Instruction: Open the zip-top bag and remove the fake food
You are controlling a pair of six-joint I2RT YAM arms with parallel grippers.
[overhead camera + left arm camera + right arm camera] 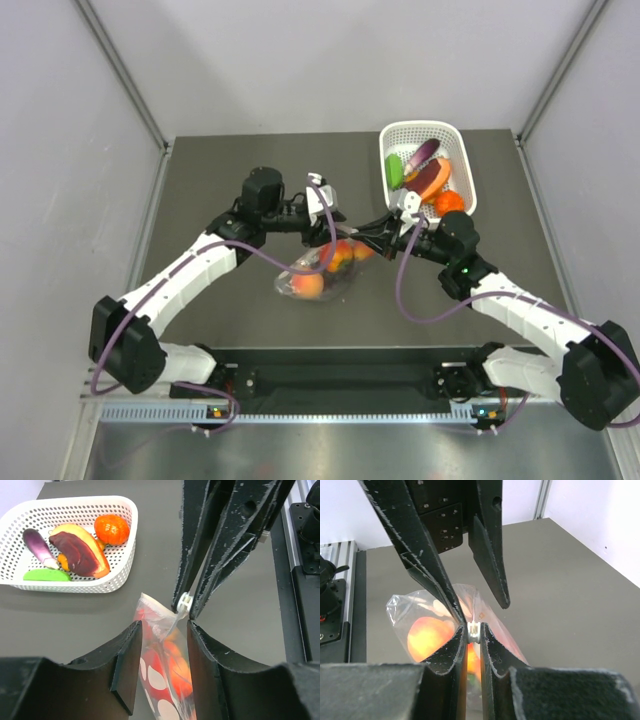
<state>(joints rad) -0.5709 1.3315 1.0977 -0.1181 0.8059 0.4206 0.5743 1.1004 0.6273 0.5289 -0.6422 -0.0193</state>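
The zip-top bag [315, 275], clear with white dots, hangs from my right gripper over mid-table with the fake food inside: a peach-orange fruit [308, 285] and red-orange fruits [341, 255]. My right gripper [474, 627] is shut on the bag's white zip slider [474, 630], which also shows in the left wrist view [184, 601]. My left gripper [164, 625] is open. Its jaws stand on either side of the bag's upper part [160, 665] without pinching it. Both grippers meet tip to tip over the bag [420, 612]. The peach-orange fruit [427, 635] shows through the plastic.
A white lattice basket [472, 175] stands at the back right, just behind my right gripper [378, 238]. The basket [120, 577] holds a purple eggplant [37, 545], a green vegetable [47, 575], an orange pumpkin-like piece [111, 529] and a dark red slice [77, 552].
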